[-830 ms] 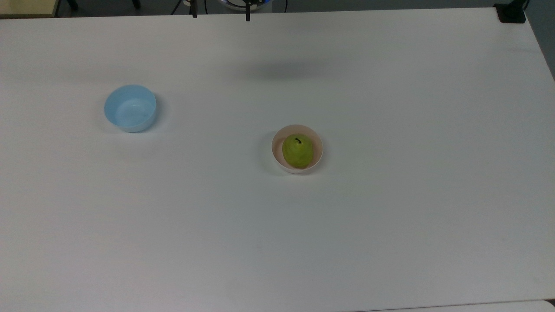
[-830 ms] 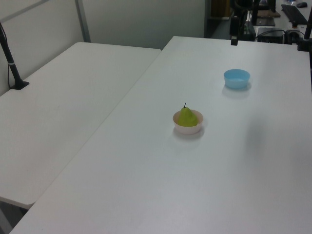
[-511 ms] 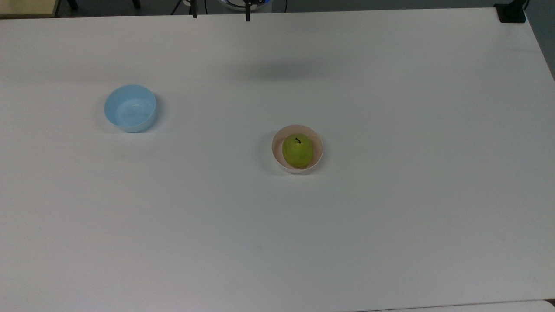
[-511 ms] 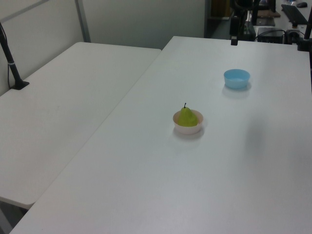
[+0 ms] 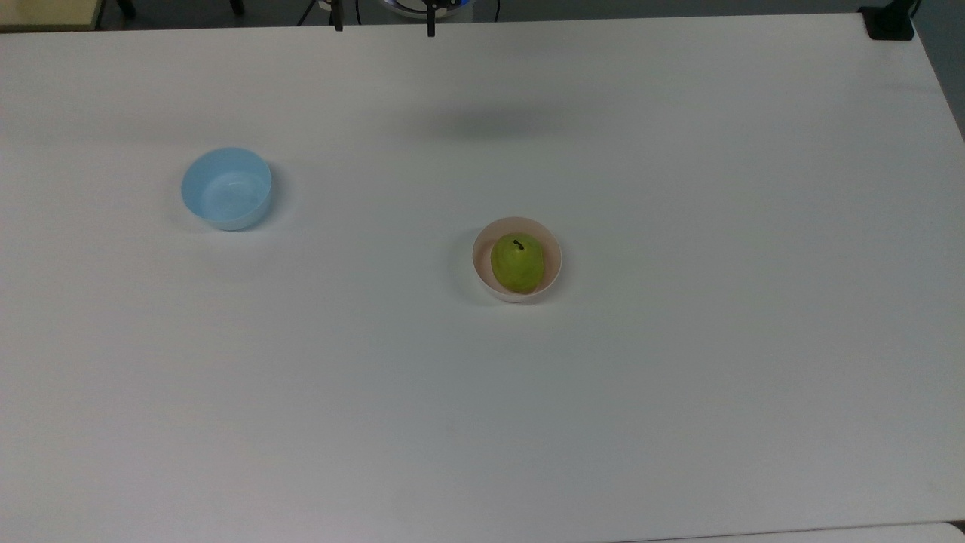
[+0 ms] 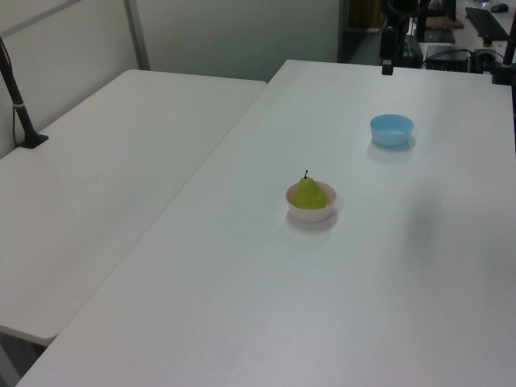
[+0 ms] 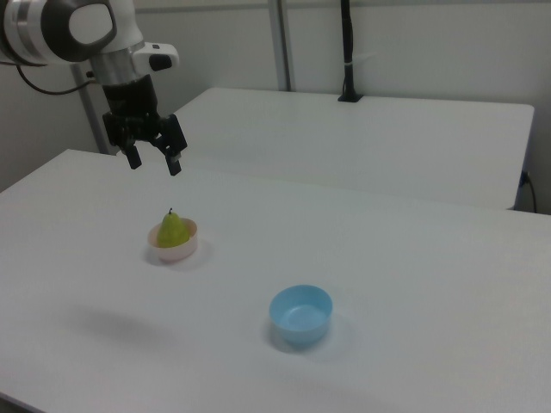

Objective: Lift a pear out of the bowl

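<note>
Fingers (image 7: 133, 156) of the gripper (image 7: 153, 161) stand spread, high above and towards the right view's left of the upright pear (image 7: 172, 230) in the pink bowl (image 7: 176, 250), stem up.

No readable text, labels, brands or numbers are showing anywhere: the pear (image 5: 517, 262), the bowl (image 5: 554, 260), the blue bowl (image 5: 226, 188) and the worktop (image 5: 678, 339) are all carrying plain surfaces (no markings).
</note>
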